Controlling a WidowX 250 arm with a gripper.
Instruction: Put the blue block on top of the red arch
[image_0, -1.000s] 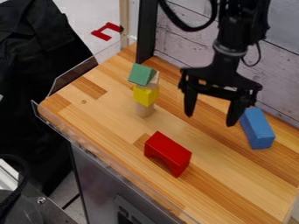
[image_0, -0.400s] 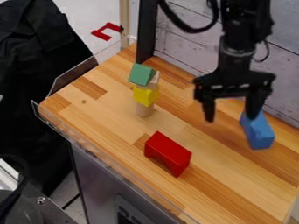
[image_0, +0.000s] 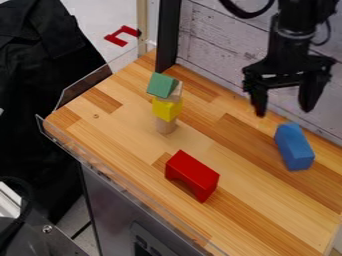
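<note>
Fingers (image_0: 310, 95) have shifted clear of the blue block (image_0: 294, 147)

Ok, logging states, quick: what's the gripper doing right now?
Gripper: open, holding nothing, above the table near the blue block.

green block (image_0: 162, 85) tipped at an angle on top of a lil stack w/ a yellow block (image_0: 167, 108) & wooden cylinder (image_0: 165, 126), btw, all on the wood counter (image_0: 127, 131)
</note>
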